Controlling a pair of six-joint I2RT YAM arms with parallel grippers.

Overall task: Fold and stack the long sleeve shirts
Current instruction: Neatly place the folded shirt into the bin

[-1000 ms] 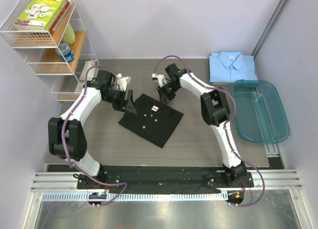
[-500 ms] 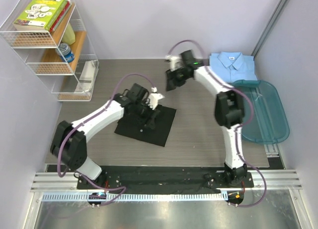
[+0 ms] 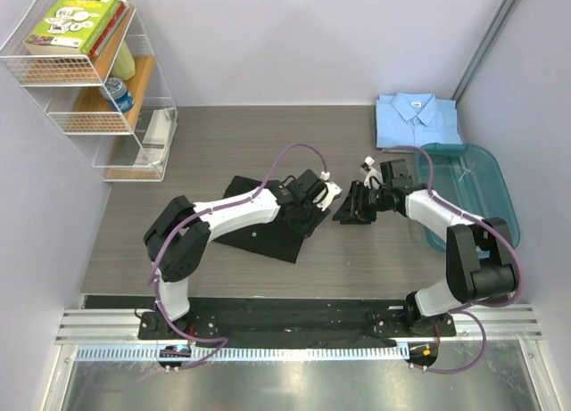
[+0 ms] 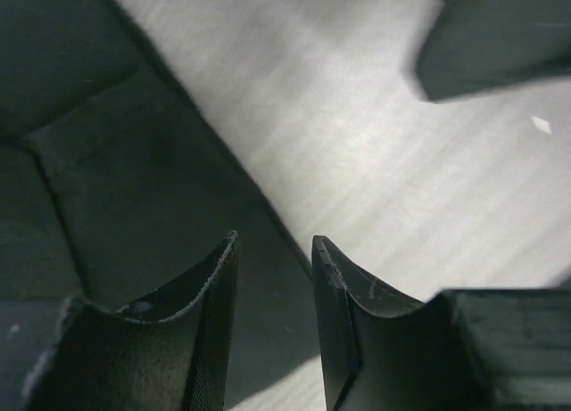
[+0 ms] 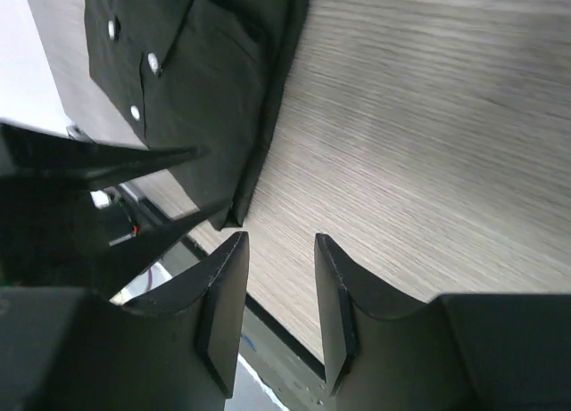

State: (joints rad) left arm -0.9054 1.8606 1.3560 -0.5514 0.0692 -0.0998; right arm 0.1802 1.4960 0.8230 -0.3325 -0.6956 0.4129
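Note:
The black long sleeve shirt (image 3: 254, 222) lies folded flat in the middle of the table, its pale buttons (image 5: 150, 65) showing in the right wrist view. My left gripper (image 3: 306, 215) hovers open over its right edge (image 4: 223, 161), cloth and bare table both beneath the gap, nothing pinched (image 4: 275, 243). My right gripper (image 3: 347, 211) stands open just right of that edge over bare wood (image 5: 279, 239), facing the left gripper's fingers (image 5: 98, 161). The light blue long sleeve shirt (image 3: 416, 119) lies folded at the back right.
A teal plastic tub (image 3: 470, 197) stands at the right edge, near the blue shirt. A wire shelf (image 3: 89, 81) with books and a bottle fills the back left corner. A black strip and metal rail (image 3: 294, 335) run along the near edge.
My left gripper moved from the black shirt's back-left side across to its right edge, narrowing. My right arm swung from the back of the table down beside that edge, jaws open now.

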